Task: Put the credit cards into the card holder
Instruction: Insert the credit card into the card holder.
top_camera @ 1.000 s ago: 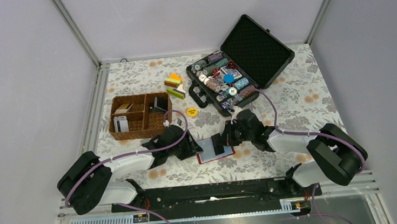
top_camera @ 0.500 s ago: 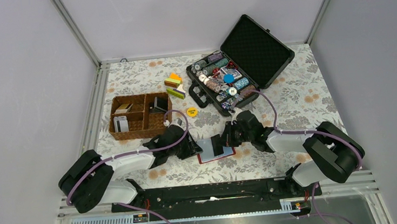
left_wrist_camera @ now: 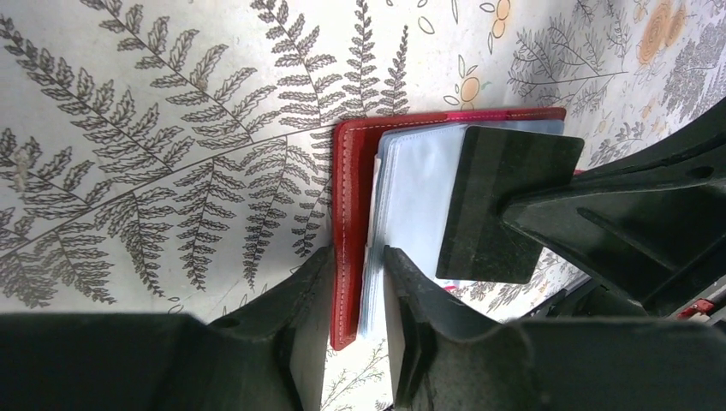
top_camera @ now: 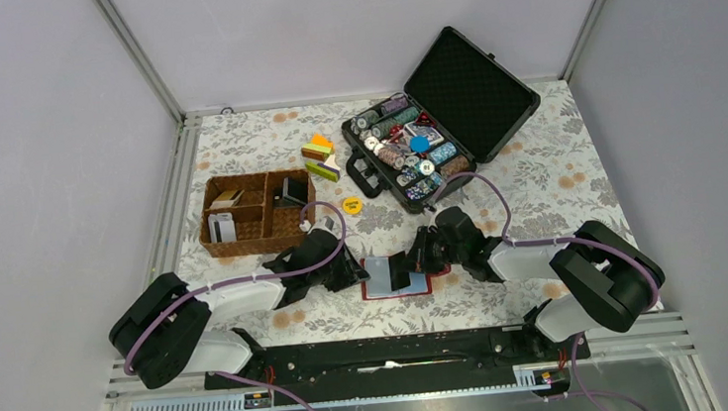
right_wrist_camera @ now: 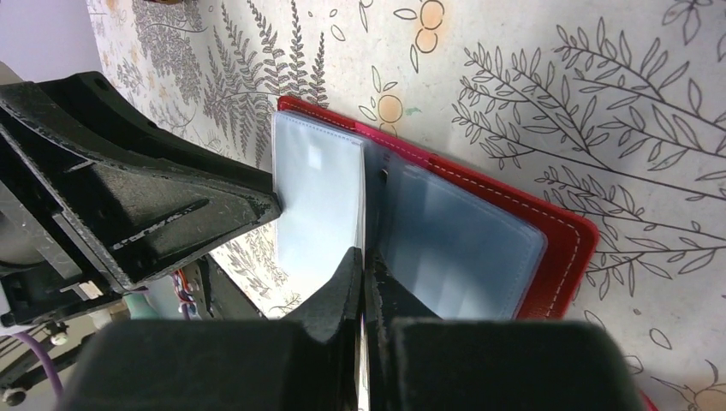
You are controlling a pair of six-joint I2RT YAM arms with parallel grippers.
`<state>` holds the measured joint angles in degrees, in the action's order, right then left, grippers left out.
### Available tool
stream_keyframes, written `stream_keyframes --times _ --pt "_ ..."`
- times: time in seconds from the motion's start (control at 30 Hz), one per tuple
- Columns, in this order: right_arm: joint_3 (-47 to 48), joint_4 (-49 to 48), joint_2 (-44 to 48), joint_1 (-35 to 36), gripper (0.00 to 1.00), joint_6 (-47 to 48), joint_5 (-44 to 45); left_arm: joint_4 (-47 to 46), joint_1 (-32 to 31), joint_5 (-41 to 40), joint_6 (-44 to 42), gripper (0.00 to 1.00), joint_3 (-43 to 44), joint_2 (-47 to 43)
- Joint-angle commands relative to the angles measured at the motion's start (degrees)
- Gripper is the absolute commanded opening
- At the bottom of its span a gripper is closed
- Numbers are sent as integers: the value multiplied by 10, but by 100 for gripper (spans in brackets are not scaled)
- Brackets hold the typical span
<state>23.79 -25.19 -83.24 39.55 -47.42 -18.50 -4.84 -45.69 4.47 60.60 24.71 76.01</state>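
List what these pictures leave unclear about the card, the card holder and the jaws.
- Left wrist view: whether the dark card is inside a pocket of the card holder; it overlaps the sleeves.
- Right wrist view: the card's face, edge-on between the right gripper jaws.
- Left wrist view: whether the left gripper jaws pinch or just straddle the holder's edge.
- Top view: cards in the basket, too small to count.

The card holder (left_wrist_camera: 347, 214) is red with pale stitching, and its clear pockets show light blue. The credit card (left_wrist_camera: 505, 205) over it is black, like the left hand (left_wrist_camera: 355, 257) and right hand (right_wrist_camera: 364, 257). The desk (top_camera: 557, 179) cloth is whitish, printed with grey ferns and orange blossoms. From the holder, the basket (top_camera: 244, 244) at 10 o'clock is brown wicker, and the case (top_camera: 469, 87) at 1 o'clock is black.
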Motion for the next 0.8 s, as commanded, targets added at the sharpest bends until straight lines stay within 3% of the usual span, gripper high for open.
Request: stream_keyframes --times 0.0,0.77 --pt "-12 4 -7 -1 0 -37 18 -16 -3 -3 -2 29 -11 15" --pt "-50 -54 -30 9 0 -91 26 -27 -3 -1 -4 17 -23 27"
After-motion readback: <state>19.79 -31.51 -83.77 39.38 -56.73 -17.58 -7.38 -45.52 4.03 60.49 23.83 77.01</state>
